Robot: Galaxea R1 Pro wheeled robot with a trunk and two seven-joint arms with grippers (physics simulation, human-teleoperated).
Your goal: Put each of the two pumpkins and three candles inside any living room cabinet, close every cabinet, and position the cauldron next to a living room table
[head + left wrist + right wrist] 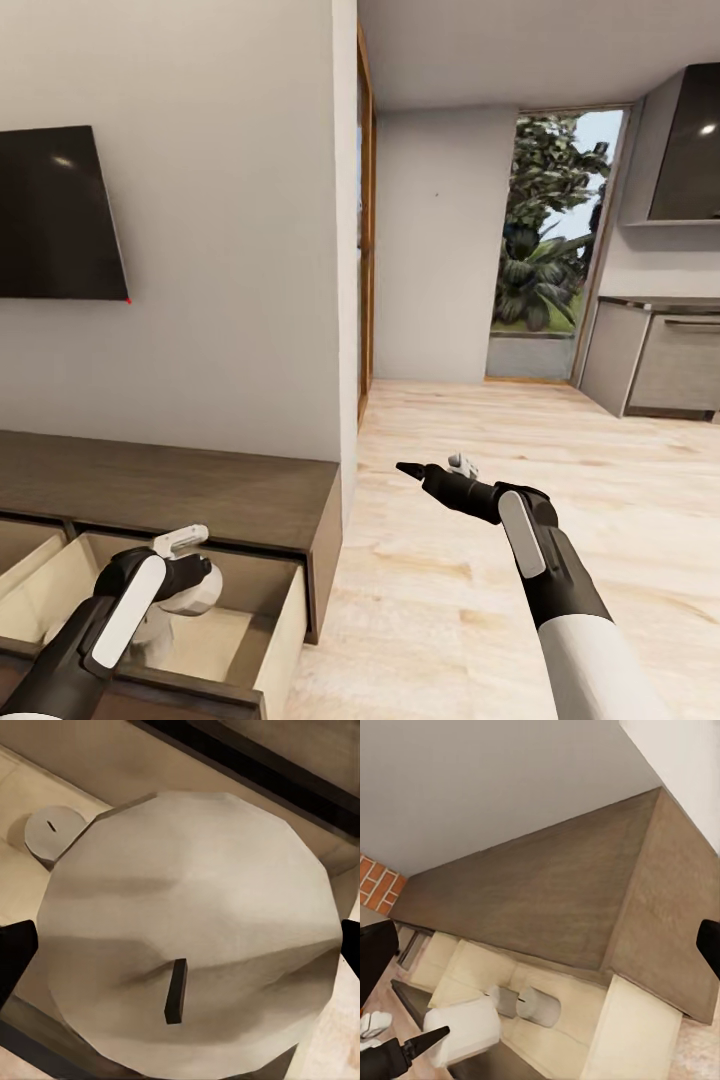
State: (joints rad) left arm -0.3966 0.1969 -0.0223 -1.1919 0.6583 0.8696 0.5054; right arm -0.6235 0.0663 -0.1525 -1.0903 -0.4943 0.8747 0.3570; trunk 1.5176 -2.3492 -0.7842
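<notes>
left pincer point(188, 562) grips a cream candle point(187, 922) over the cabinet's point(200, 490) open drawer point(285, 625), where two more candles point(538, 1006) lie, while the right pincer point(425, 468) hangs empty, slightly parted, beside the cabinet's end.

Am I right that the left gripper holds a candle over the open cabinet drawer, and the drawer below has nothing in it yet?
Not quite. The left gripper does hold a candle over the open drawer, but the left wrist view shows another candle already lying inside.
</notes>
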